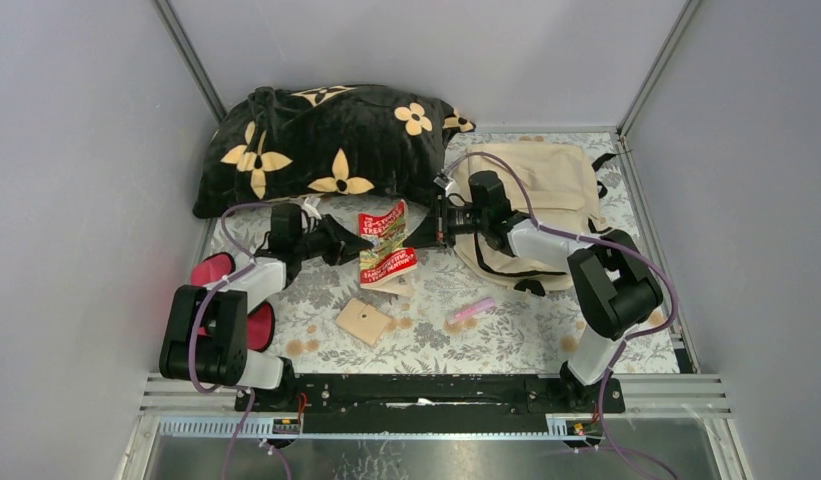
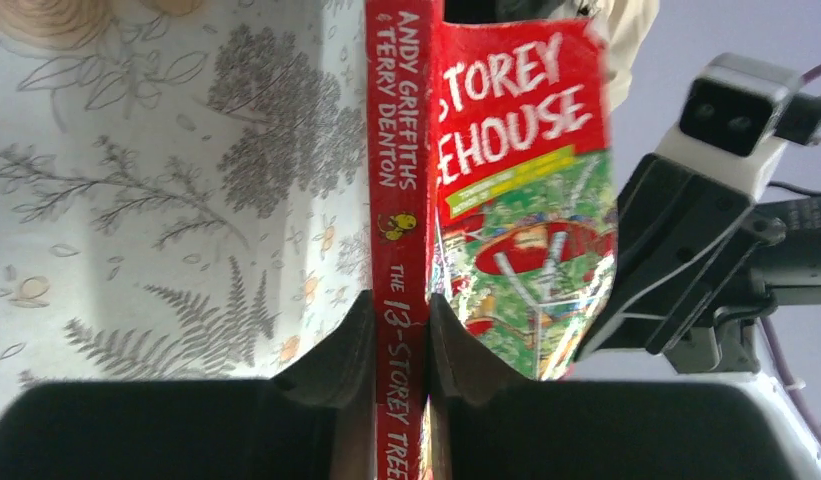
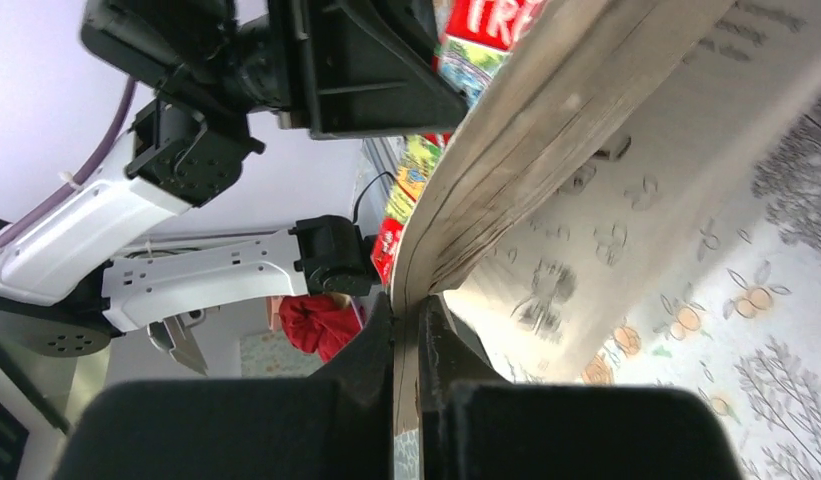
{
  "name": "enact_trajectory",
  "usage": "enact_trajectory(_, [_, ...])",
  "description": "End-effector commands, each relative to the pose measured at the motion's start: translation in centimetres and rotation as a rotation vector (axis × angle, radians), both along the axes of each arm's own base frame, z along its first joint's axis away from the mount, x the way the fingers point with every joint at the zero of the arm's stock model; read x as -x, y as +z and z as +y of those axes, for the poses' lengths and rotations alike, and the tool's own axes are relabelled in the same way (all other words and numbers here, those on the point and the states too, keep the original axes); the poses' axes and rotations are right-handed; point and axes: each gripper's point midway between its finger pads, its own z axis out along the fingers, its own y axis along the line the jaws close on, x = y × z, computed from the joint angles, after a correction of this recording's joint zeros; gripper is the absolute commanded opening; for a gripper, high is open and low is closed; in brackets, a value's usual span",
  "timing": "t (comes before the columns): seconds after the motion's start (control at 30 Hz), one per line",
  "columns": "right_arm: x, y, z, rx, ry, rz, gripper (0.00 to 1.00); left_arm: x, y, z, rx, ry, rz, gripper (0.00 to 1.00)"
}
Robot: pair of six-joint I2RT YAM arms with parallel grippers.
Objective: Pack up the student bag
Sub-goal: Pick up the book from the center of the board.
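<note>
Left gripper (image 2: 401, 300) and right gripper (image 3: 406, 305) both pinch a glossy red paperback (image 1: 388, 245) (pages bowed). The soft cream fabric student bag (image 1: 541, 180), black-strapped, slumps at two o'clock.

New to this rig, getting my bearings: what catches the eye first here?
A red paperback held mid-table, the left gripper shut on its spine and the right gripper on its page edge. Behind it at far left lies a big black flower-patterned pillow; the beige student bag sits far right.

L tool (image 2: 401, 318) clamps red book (image 2: 491, 200) by spine
</note>
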Motion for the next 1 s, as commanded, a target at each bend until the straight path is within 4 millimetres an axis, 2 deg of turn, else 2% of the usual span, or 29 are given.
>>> enact_trajectory(0.0, [0.3,1.7,-0.8,0.0,0.03,-0.08,0.02,-2.9,5.2,-1.8,0.034,0.012,-0.16,0.08])
enact_trajectory(0.03, [0.0,1.6,-1.4,0.026,0.011,-0.079,0.2,-3.2,5.7,-1.7,0.024,0.023,-0.168,0.01])
enact_trajectory(0.07, [-0.3,1.2,-2.0,0.061,-0.003,-0.088,0.51,-3.5,6.4,-1.6,0.012,0.033,-0.181,0.0])
enact_trajectory(0.1, [-0.6,0.9,-2.7,0.091,-0.023,-0.086,0.7,-3.7,7.0,-1.4,0.0,0.043,-0.188,0.0])
enact_trajectory(0.13, [-0.9,0.8,-3.6,0.114,-0.05,-0.084,0.83,-3.9,8.0,-1.3,-0.007,0.054,-0.21,0.0])
enact_trajectory(0.2, [-1.5,1.2,-5.2,0.134,-0.107,-0.085,0.97,-4.5,10.6,-0.9,-0.005,0.095,-0.27,0.0])
enact_trajectory(0.3, [-2.1,3.3,-6.7,0.102,-0.169,-0.109,1.0,-5.3,14.8,-0.1,0.011,0.184,-0.369,0.0])
enact_trajectory(0.4, [-2.3,6.5,-6.5,-0.006,-0.217,-0.123,1.0,-5.9,18.5,0.5,0.045,0.263,-0.456,0.0])
enact_trajectory(0.5, [-2.5,9.8,-6.0,-0.191,-0.277,-0.085,1.0,-6.5,21.1,0.2,0.086,0.324,-0.52,0.0])
enact_trajectory(0.63, [-3.7,12.3,-5.9,-0.337,-0.337,-0.055,1.0,-6.9,23.5,-0.9,0.153,0.417,-0.583,0.0])
enact_trajectory(0.77, [-4.1,14.2,-5.7,-0.449,-0.352,-0.05,1.0,-7.6,24.5,-3.3,0.159,0.406,-0.593,0.0])
enact_trajectory(0.97, [-4.2,14.3,-5.1,-0.457,-0.367,-0.034,1.0,-8.3,25.8,-4.6,0.199,0.419,-0.609,0.0])
